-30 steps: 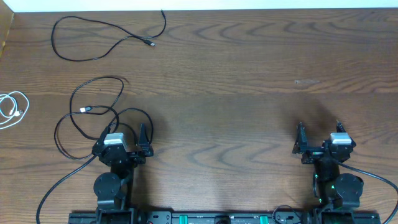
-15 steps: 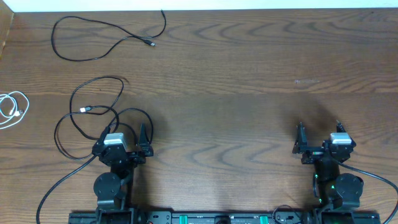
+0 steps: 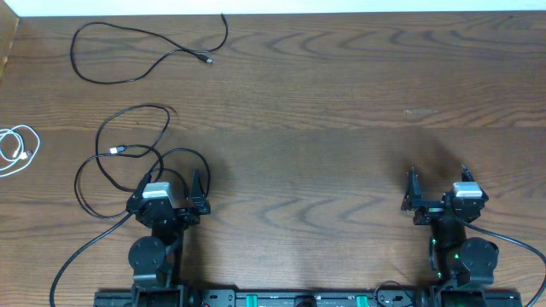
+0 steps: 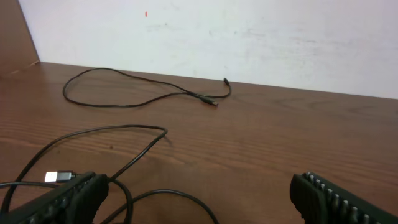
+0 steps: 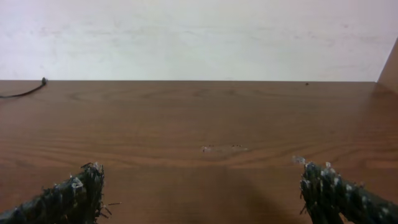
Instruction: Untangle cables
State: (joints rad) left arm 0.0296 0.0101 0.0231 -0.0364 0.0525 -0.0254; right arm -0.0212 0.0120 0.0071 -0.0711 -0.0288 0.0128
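Three cables lie apart on the wooden table. One black cable lies in a loose loop at the far left; it also shows in the left wrist view. A second black cable loops just ahead of my left gripper, and one loop runs between its fingers in the left wrist view. A white cable is coiled at the left edge. My left gripper is open and holds nothing. My right gripper is open and empty at the near right.
A thicker black cord runs from the left arm's wrist, and another from the right arm's wrist. A pale scuff marks the wood at the right. A white wall borders the table's far edge.
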